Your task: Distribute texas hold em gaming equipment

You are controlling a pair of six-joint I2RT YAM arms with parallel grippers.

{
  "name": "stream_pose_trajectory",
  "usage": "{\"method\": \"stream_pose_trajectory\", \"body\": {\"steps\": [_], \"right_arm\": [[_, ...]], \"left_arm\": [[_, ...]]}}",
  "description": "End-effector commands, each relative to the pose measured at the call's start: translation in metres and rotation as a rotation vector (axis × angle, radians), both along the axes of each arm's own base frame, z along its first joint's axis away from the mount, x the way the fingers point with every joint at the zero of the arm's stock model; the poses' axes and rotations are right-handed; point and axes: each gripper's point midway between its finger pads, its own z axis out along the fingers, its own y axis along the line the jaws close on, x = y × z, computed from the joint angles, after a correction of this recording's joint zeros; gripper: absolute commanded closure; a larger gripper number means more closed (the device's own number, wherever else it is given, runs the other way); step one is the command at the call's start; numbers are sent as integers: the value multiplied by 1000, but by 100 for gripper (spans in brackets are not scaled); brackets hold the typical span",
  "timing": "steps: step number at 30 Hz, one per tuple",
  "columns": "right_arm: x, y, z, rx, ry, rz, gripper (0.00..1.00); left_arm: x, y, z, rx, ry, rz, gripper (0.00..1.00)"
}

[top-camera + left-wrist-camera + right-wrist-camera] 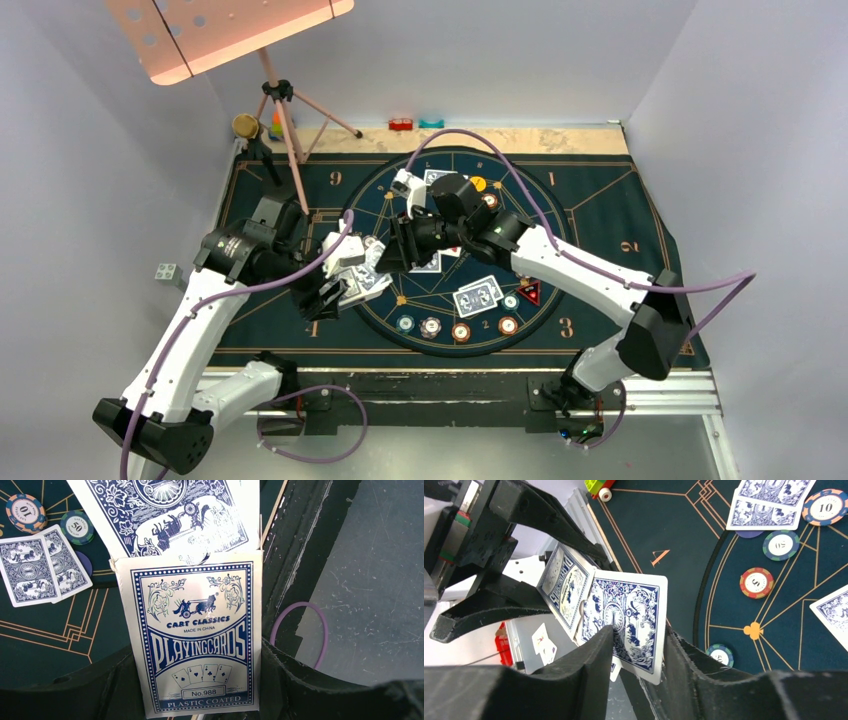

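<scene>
My left gripper (197,700) is shut on a blue-and-white playing-card box (195,635), held over the mat's left side (362,283). A blue-backed card (629,615) sticks out of the box's open end. My right gripper (639,645) has come across from the right, and its open fingers stand on either side of that card with a gap still between them. Face-down card pairs (477,296) lie on the round layout, and several chips (431,327) sit along its near rim. A red triangular marker (529,292) lies on the right and a yellow disc (478,183) at the back.
The dark blue mat (600,220) covers the table. A tripod stand (290,110) rises at the back left. Small red (401,124) and teal (431,123) blocks sit behind the mat. A grey block (166,271) lies off the mat's left edge. The arms' purple cables arc over the layout.
</scene>
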Motion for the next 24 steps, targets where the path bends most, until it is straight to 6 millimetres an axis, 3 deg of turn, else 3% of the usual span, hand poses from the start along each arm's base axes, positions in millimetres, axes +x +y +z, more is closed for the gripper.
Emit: {"method": "stream_pose_trajectory", "body": {"steps": [1, 5, 8, 16, 24], "right_arm": [[8, -6, 30, 27, -93, -42, 61], [9, -9, 35, 29, -108, -59, 78], [11, -12, 38, 30, -118, -76, 85], [21, -19, 50, 23, -152, -148, 93], [37, -48, 87, 101, -196, -291, 98]], "left_arm": [[0, -8, 10, -51, -29, -23, 100], [0, -8, 10, -51, -29, -24, 100], [0, -8, 10, -52, -31, -23, 100], [-2, -7, 9, -51, -28, -20, 100], [-2, -6, 10, -48, -35, -22, 100]]}}
